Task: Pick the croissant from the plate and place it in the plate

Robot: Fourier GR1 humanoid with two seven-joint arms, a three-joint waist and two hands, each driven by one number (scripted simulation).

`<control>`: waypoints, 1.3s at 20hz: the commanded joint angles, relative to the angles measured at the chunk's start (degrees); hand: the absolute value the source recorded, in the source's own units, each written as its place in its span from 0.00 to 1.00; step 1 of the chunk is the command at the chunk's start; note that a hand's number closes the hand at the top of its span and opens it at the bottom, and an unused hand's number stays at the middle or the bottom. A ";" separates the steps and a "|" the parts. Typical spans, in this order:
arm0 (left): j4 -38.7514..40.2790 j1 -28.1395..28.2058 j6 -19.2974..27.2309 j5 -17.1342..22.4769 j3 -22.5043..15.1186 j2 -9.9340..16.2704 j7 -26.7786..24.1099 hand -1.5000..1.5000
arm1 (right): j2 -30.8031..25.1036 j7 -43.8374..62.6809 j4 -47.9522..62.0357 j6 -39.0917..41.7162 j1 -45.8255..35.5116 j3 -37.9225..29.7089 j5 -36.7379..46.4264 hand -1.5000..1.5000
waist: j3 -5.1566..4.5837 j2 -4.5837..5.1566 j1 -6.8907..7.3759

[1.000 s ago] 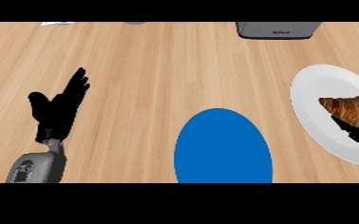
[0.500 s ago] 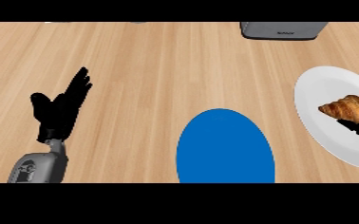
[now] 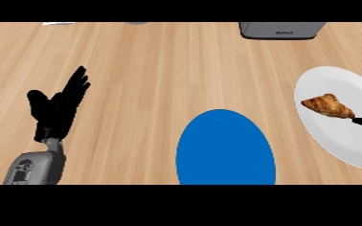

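Sitting on the white plate (image 3: 322, 129) right of the blue plate (image 3: 225, 148), the croissant (image 3: 327, 105) has just been set down, only a dark fingertip of the right hand (image 3: 357, 121) beside it, grip indiscernible, while the left hand (image 3: 58, 106) rests open far left.

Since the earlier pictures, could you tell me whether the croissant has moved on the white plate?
Yes. The croissant has shifted left and slightly up the view across the white plate, nearer the grey appliance at the counter's far edge. The right hand barely shows beside it.

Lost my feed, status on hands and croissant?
Left robot hand open, resting. Right robot hand barely in view beside croissant over white plate. Blue plate unobstructed.
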 commanded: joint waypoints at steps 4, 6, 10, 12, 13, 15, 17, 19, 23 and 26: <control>-2.21 3.97 0.84 -0.59 0.50 -0.09 -1.12 0.50 | -0.29 -3.79 -6.30 15.50 0.21 -5.69 -12.62 0.00 | -0.16 -0.58 -1.05; 1.12 0.55 -0.47 0.83 2.39 1.15 -1.66 0.50 | -2.15 -0.97 -5.35 19.41 2.20 -8.61 -16.19 0.00 | -0.17 -0.41 -1.47; 1.39 1.84 1.33 -1.18 0.34 -1.10 -2.11 0.50 | -2.08 7.85 -2.06 29.70 3.17 -8.91 -21.10 0.00 | -0.16 -0.36 -1.38; 1.69 1.16 0.81 -0.93 1.53 0.32 -2.56 0.50 | -3.74 11.13 -1.71 35.05 2.78 -9.02 -23.50 0.00 | -0.17 -0.32 -1.17; 0.05 -0.27 -1.05 0.57 1.50 1.24 0.70 0.50 | -3.79 10.74 0.77 35.06 1.61 -8.94 -23.43 0.00 | -0.09 -0.18 -0.51; 1.98 -2.17 1.28 -0.99 0.20 -1.40 -0.40 0.50 | -5.81 9.17 5.02 36.50 -1.05 -8.98 -23.24 0.00 | -0.03 0.05 -0.09; -4.03 4.94 1.27 -1.18 -0.86 -2.16 -0.67 0.50 | -5.92 3.06 3.85 36.77 4.65 -8.65 -22.07 0.00 | -0.02 -0.15 -0.01; -2.50 1.74 0.68 -1.27 -1.00 -1.72 0.52 0.50 | -5.99 0.44 7.39 35.50 1.89 -7.98 -20.96 0.00 | 0.02 0.05 0.19; 0.18 -1.37 -0.33 0.10 1.50 0.10 0.86 0.50 | -8.79 -2.93 10.79 36.25 2.24 -8.26 -20.96 0.00 | 0.06 0.18 0.11; 0.79 -0.22 -3.00 1.67 2.97 2.06 -0.65 0.50 | -10.98 -3.21 12.68 36.67 1.31 -8.26 -21.21 0.00 | 0.08 0.24 0.39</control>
